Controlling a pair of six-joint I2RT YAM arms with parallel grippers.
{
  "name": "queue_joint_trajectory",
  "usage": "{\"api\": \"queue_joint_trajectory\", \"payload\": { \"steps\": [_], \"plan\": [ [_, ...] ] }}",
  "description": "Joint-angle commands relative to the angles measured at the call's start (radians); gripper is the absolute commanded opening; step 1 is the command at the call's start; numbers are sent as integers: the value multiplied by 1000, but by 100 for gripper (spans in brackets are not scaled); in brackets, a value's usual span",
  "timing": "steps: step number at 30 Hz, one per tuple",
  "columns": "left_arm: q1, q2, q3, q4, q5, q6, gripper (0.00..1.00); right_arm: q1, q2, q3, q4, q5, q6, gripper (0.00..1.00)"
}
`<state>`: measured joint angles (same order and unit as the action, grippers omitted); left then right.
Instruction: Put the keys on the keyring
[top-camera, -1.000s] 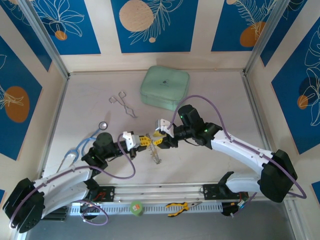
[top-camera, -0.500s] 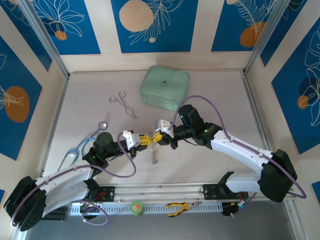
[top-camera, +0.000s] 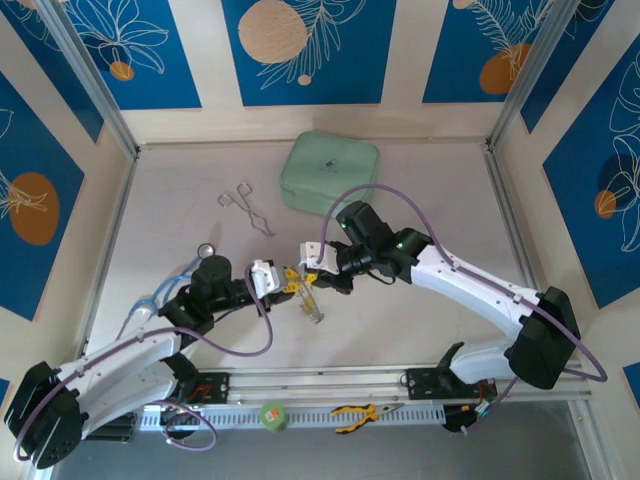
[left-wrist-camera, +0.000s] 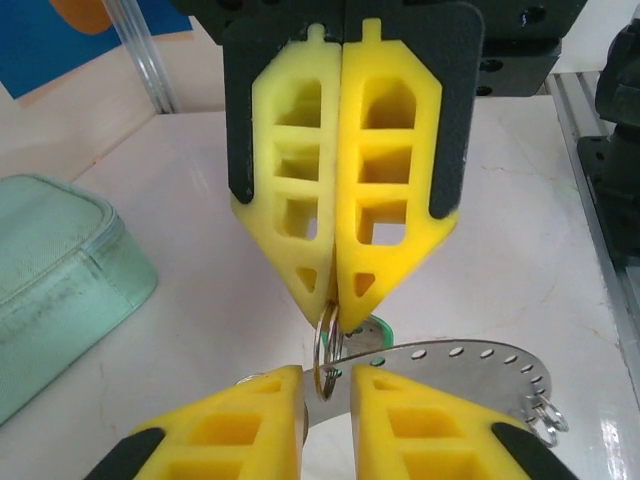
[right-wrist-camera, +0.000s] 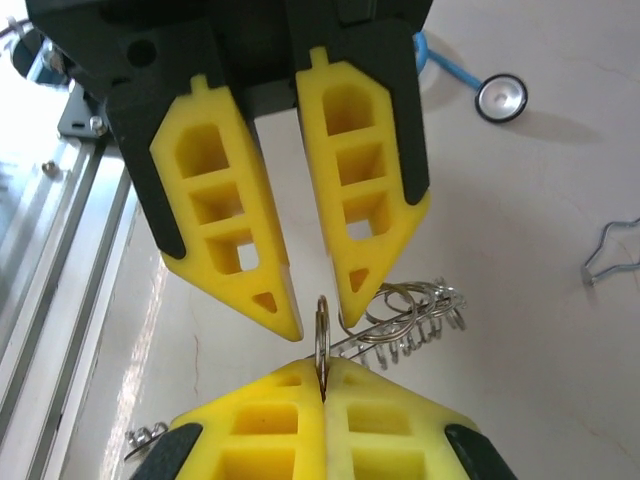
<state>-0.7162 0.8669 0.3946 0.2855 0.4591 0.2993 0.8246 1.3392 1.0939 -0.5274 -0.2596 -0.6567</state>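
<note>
Reference landmark: the mint-green zippered case (top-camera: 330, 176) at the far side of the pale counter (top-camera: 430, 330).

The two sets of yellow lattice-pattern fingers meet tip to tip on the near side of the case, apart from it.

The right fingers (left-wrist-camera: 345, 200) are fully closed. They pinch one small wire loop (right-wrist-camera: 322, 335) of the large silver metal keyring (right-wrist-camera: 415, 318), which is fringed with small loops.

The left fingers (right-wrist-camera: 225, 225) stand slightly parted. The pinched loop sits in their gap; contact with it cannot be confirmed.

The rest of the keyring extends from the pinch point on the side facing away from the case.

The green plastic head of a small key (left-wrist-camera: 376, 329) shows just behind the pinched loop, also on the side away from the case.

Silver scissor-like forceps (top-camera: 247, 207) lie to the left of the case.
</note>
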Motion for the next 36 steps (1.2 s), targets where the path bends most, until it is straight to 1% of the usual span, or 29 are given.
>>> {"api": "queue_joint_trajectory", "payload": {
  "steps": [1,4,7,9,11,12,13,16,17,18,21,23,32,36],
  "plan": [
    [-6,7,33,-42,11,39,17,23,23,58,-110,48,-72,0],
    [-6,13,32,-19,25,28,13,42,39,82,-125,49,-92,0],
    [-6,25,31,-3,41,18,9,51,42,89,-105,21,-84,0],
    [-5,28,29,11,51,10,7,52,37,82,-79,2,-66,0],
    [-6,27,23,26,60,4,1,45,24,64,-45,-24,-38,0],
    [-5,22,17,37,63,1,0,40,13,46,-11,-30,-16,2],
    [-6,20,10,50,61,-5,0,31,0,29,14,-37,4,9],
    [-5,2,-24,125,58,-33,0,-11,-43,-46,95,-77,69,34],
    [-6,-3,-41,162,56,-50,0,-29,-58,-74,127,-104,99,38],
    [-5,-6,-57,211,55,-69,0,-47,-70,-102,158,-132,125,40],
    [-6,-6,-94,322,55,-121,0,-71,-93,-168,247,-183,203,42],
    [-5,-3,-105,351,52,-136,0,-73,-97,-185,273,-185,236,42],
    [-5,0,-124,347,16,-126,0,-88,-157,-213,274,-178,282,41],
    [-6,3,-125,352,13,-119,0,-91,-160,-208,267,-185,282,41]
  ]
}}
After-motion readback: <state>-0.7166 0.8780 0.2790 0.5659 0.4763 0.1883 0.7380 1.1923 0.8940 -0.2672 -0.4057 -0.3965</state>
